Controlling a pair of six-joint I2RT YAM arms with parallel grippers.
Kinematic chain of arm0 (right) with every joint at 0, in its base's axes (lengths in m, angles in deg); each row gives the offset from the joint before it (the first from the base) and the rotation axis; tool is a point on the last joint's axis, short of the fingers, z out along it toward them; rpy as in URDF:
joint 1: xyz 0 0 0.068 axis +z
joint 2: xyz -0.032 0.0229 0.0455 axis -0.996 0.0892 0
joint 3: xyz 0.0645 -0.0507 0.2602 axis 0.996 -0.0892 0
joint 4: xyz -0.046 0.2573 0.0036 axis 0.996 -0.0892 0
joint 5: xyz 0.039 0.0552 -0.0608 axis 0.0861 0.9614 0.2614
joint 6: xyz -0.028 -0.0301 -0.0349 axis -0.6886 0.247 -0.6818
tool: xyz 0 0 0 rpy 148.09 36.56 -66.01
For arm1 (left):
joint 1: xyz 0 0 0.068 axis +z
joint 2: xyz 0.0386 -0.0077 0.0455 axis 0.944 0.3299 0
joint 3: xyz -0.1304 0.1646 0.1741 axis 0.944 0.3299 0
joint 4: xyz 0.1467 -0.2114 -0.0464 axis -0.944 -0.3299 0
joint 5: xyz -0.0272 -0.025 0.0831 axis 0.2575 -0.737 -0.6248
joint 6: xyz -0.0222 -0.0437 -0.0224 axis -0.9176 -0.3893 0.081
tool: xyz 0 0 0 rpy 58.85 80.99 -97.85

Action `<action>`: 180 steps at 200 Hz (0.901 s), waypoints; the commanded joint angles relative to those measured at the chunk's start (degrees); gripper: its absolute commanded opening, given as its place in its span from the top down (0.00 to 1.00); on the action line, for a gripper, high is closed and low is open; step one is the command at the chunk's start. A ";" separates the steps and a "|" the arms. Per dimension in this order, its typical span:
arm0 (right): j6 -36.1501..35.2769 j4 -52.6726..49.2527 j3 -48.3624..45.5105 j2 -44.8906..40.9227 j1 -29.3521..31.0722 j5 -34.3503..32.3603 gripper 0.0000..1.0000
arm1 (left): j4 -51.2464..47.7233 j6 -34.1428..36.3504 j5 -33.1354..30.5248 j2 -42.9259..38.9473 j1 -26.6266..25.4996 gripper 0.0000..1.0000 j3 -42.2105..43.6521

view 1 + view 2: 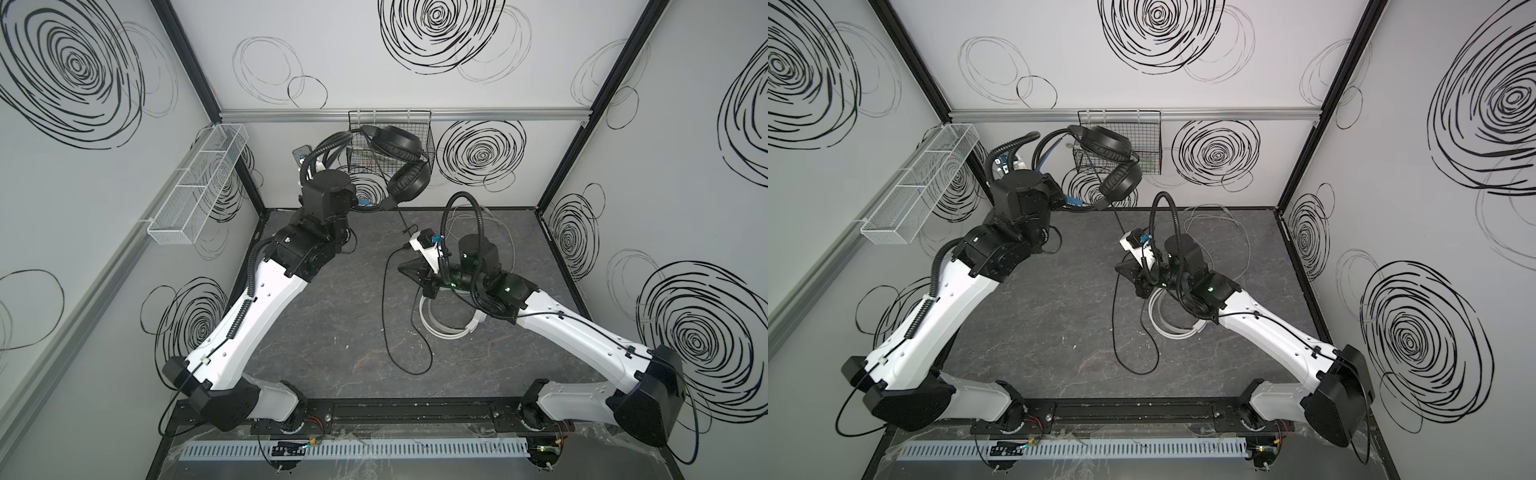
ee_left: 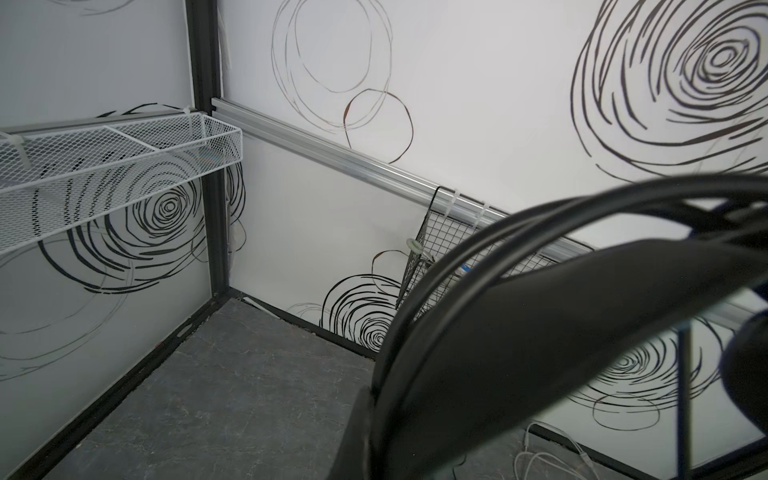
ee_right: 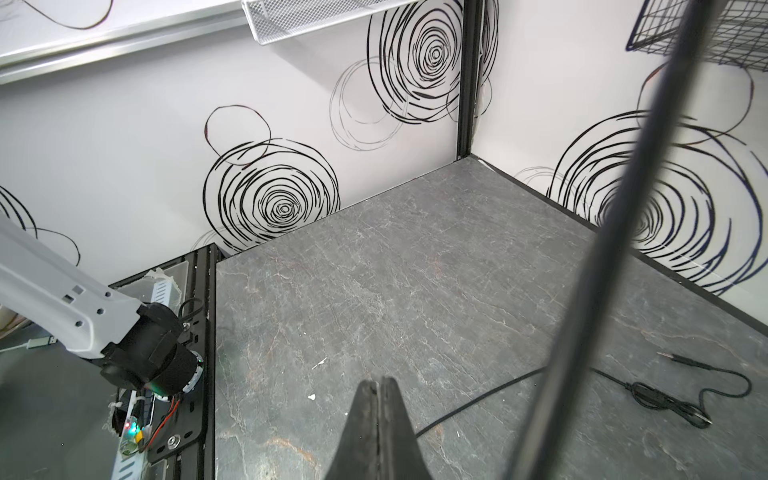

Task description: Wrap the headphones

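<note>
Fingers (image 3: 363, 419) of the right gripper (image 3: 379, 383) are closed on the thin black cable of the black headphones, out over the grey table (image 3: 374, 270). The left gripper (image 1: 356, 202) is mostly hidden behind its own wrist in both top views, yet it is clamped on the headband of the black headphones (image 1: 399, 145). It holds them in the air at the back of the cell, and the two ear cups hang just in front of the black wire basket (image 1: 428, 137). The band fills much of the left wrist view. Their black cable (image 1: 386, 316) drops to the right gripper and loops on the table, with the plug (image 3: 681, 358) lying flat. The white headphones (image 1: 446, 330) lie on the table under the right arm, apart from both grippers.
</note>
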 commanded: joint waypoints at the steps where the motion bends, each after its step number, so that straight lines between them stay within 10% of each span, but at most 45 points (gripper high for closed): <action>1: -3.70 -6.25 0.59 -0.41 2.50 -2.10 0.97 | 8.02 -3.19 -5.75 0.46 2.01 1.00 -0.10; 120: -7.65 -6.31 1.81 6.44 6.35 -8.01 1.00 | 2.14 -23.32 15.56 1.66 6.20 1.00 -2.30; 180: -8.54 -8.70 2.97 5.31 7.13 -6.87 1.00 | 3.93 -17.21 9.35 1.01 6.10 1.00 1.15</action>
